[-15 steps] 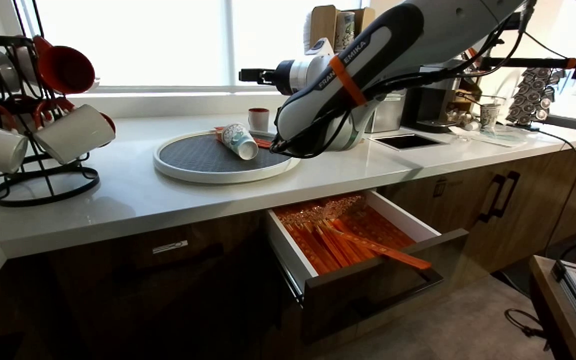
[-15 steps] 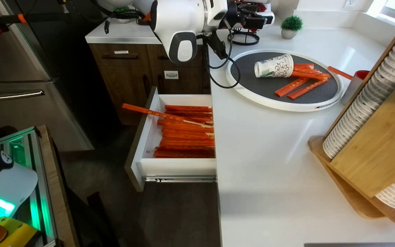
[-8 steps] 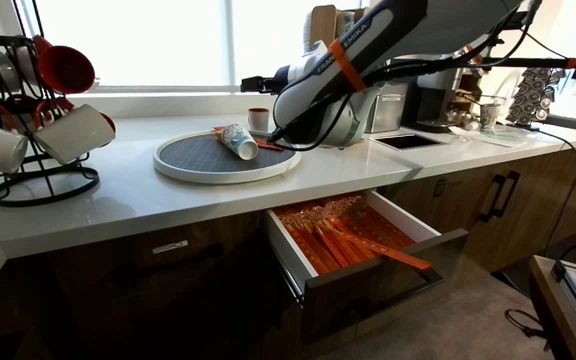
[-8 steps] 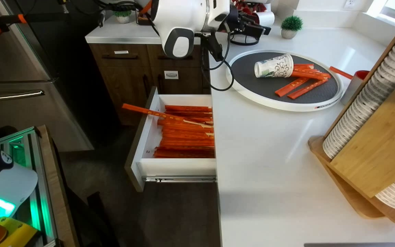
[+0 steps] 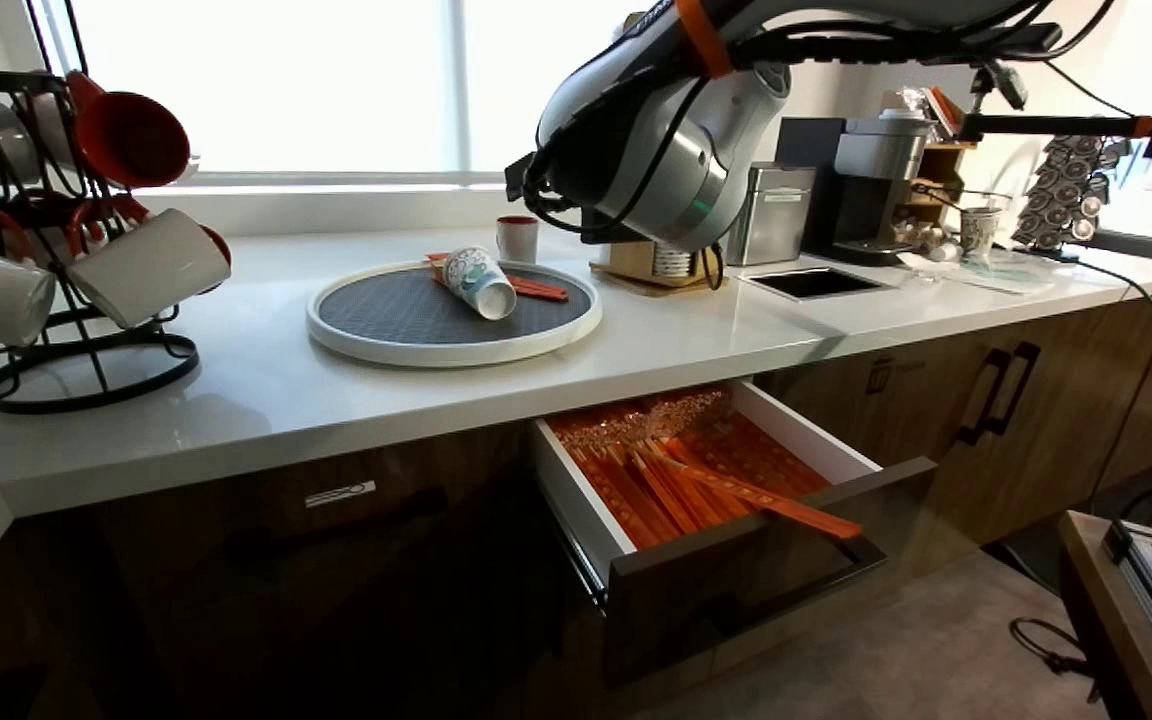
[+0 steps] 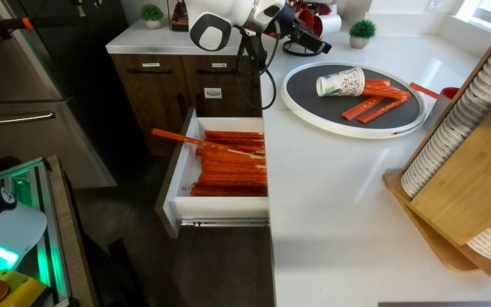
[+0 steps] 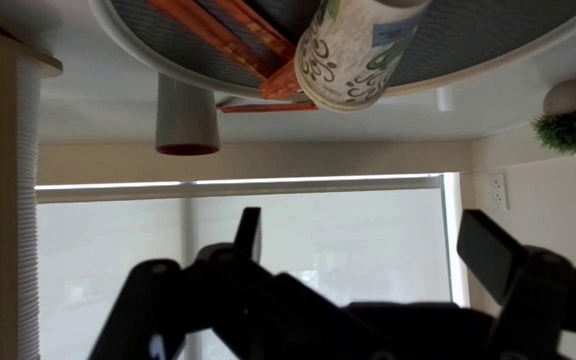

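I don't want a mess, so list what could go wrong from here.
The paper cup lies on its side on the round tray, so it might roll if the tray is bumped.
The open gripper holds nothing; lowered carelessly, it could knock that cup.
One orange packet juts past the front of the open drawer and may bend or fall if the drawer is pushed in.

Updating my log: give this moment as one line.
gripper: open, empty | paper cup: lying on round tray | drawer: open, orange packets inside
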